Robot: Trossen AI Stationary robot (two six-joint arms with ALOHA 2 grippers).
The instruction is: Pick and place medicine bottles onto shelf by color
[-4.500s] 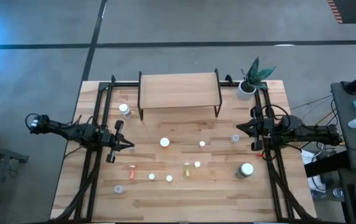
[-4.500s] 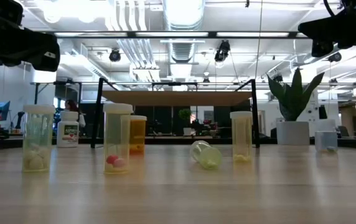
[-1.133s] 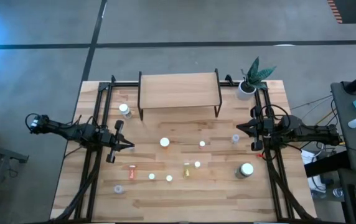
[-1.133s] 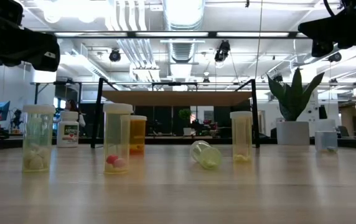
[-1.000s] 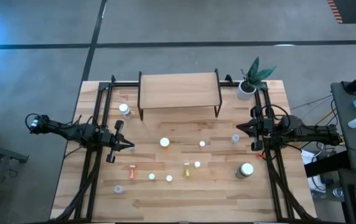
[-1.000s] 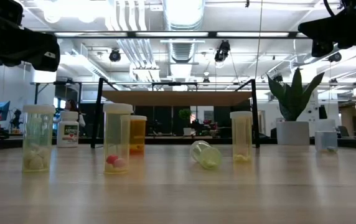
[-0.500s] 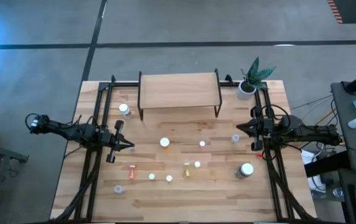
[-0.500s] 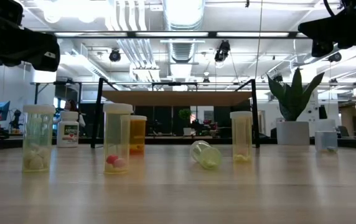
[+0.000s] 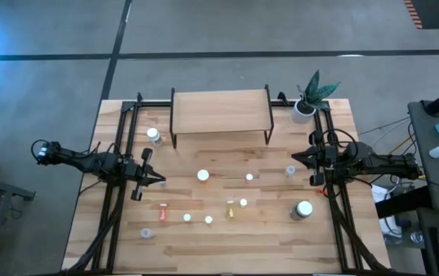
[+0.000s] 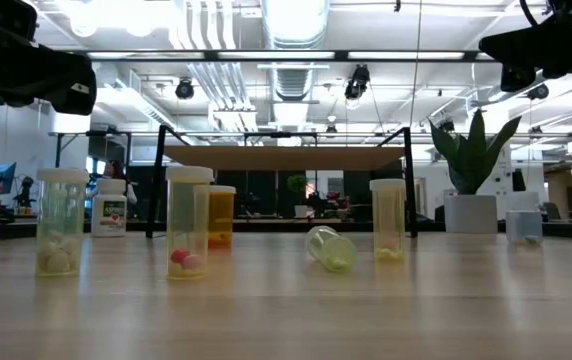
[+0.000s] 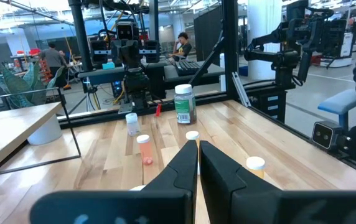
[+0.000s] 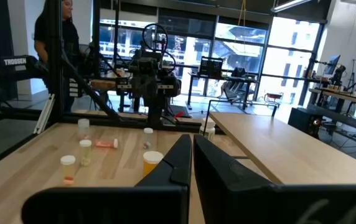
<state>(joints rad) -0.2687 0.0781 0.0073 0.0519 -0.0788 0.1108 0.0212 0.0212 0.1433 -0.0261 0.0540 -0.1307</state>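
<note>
Several medicine bottles stand on their bases over the middle of the wooden table: an orange one (image 9: 202, 175), a white one (image 9: 153, 136) by the shelf's left leg, and a large white-capped one (image 9: 304, 208) at the near right. A clear yellowish one (image 10: 331, 248) lies on its side. The shelf (image 9: 221, 111) stands on thin black legs at the far edge, its top bare. My left gripper (image 9: 160, 180) hovers shut above the table's left side, pointing level (image 11: 198, 144). My right gripper (image 9: 295, 159) hovers shut above the right side (image 12: 190, 138). Neither touches anything.
A white pot with a green plant (image 9: 305, 107) stands at the far right corner beside the shelf. Black frame rails (image 9: 116, 199) run along the table's left and right sides. People and equipment show in the room beyond the table.
</note>
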